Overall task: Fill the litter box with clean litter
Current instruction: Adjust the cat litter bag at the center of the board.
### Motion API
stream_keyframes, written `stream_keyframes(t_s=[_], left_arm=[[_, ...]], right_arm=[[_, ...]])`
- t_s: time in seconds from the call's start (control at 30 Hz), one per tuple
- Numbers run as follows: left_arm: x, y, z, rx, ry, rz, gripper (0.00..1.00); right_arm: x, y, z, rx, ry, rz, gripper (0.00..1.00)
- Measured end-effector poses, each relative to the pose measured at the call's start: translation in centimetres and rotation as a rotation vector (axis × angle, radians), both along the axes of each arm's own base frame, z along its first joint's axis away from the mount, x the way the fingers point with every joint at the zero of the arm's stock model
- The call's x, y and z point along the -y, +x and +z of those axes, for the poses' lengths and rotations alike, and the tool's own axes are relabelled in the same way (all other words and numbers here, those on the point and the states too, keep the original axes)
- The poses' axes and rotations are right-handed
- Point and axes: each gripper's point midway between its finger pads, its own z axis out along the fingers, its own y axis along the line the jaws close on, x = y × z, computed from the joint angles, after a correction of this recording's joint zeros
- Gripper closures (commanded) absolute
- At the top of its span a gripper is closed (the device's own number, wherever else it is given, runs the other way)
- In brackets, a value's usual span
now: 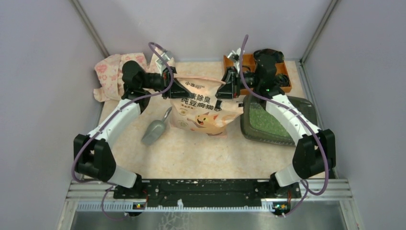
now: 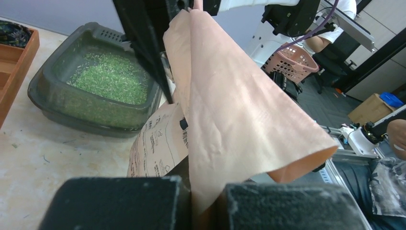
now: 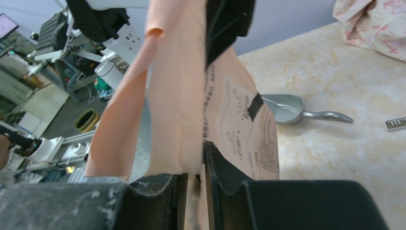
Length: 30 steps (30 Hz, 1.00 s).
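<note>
L gripper, R gripper both clamp pink printed bag at top edge. Dark grey-green plastic litter box w/ light-green granules lies right of R gripper, nearer it.

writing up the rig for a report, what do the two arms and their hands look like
Both the left arm and right arm have white link shells between bulky black joints, each trailed by a looping purple cable. A green light glows near the right arm's wrist. The left hand and right hand are black, with two blocky, white-scuffed fingers.
</note>
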Motion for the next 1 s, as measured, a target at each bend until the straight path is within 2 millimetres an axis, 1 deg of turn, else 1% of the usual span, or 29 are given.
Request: stream_keyframes(t_s=[0.1, 0.23, 0.27, 0.3, 0.33, 0.37, 0.4, 0.43, 0.57, 0.63, 0.7, 0.8, 0.83, 0.9, 0.93, 1.0], left_arm=[[0.2, 0.6, -0.6, -0.018, 0.005, 0.0, 0.99], [0.5, 1.6, -1.2, -0.046, 0.017, 0.001, 0.97], [0.6, 1.9, -1.2, -0.045, 0.018, 0.001, 0.94], [0.6, 2.1, -1.2, -0.047, 0.02, 0.001, 0.9], [0.7, 2.3, -1.2, -0.047, 0.021, 0.001, 0.84], [0.8, 2.6, -1.0, -0.047, 0.021, 0.005, 0.74], [0.8, 2.8, -1.0, -0.046, 0.021, 0.011, 0.68], [0.8, 3.3, -0.7, -0.038, 0.018, 0.023, 0.64], [0.9, 4.8, -0.1, -0.041, 0.026, 0.086, 0.59], [1.0, 5.8, 0.1, -0.034, 0.038, 0.138, 0.54], [0.8, 7.1, 0.1, -0.037, 0.062, 0.205, 0.53], [-0.3, 9.1, -0.3, -0.042, 0.095, 0.323, 0.5], [-0.9, 9.8, -0.6, -0.05, 0.109, 0.369, 0.47], [-2.6, 11.4, -1.2, -0.073, 0.136, 0.471, 0.43], [-3.3, 11.9, -1.3, -0.08, 0.145, 0.511, 0.42], [-5.4, 12.9, -1.8, -0.104, 0.169, 0.62, 0.42]], right_arm=[[0.0, -0.7, 0.4, 0.006, 0.006, 0.039, 0.84], [0.0, -1.1, 0.4, 0.007, 0.005, 0.058, 0.92], [-0.1, -1.1, 0.2, 0.004, 0.003, 0.057, 0.96], [-0.2, -1.0, 0.1, 0.001, -0.001, 0.053, 1.0], [-0.3, -0.9, -0.1, -0.006, -0.009, 0.044, 1.0], [-0.4, -0.7, -0.4, -0.015, -0.021, 0.024, 1.0], [-0.6, -0.3, -0.7, -0.022, -0.038, -0.003, 1.0], [-0.8, 0.1, -0.9, -0.026, -0.058, -0.033, 1.0], [-1.6, 2.1, -1.8, -0.007, -0.154, -0.191, 1.0], [-1.9, 3.2, -2.2, 0.02, -0.211, -0.281, 1.0], [-2.2, 4.1, -2.6, 0.051, -0.265, -0.36, 1.0], [-3.0, 5.3, -3.0, 0.113, -0.355, -0.472, 1.0], [-3.3, 5.5, -3.1, 0.133, -0.375, -0.495, 1.0], [-3.8, 6.2, -3.7, 0.185, -0.427, -0.561, 1.0], [-3.8, 6.5, -3.9, 0.203, -0.446, -0.585, 1.0], [-3.8, 6.9, -4.6, 0.242, -0.501, -0.644, 1.0]])
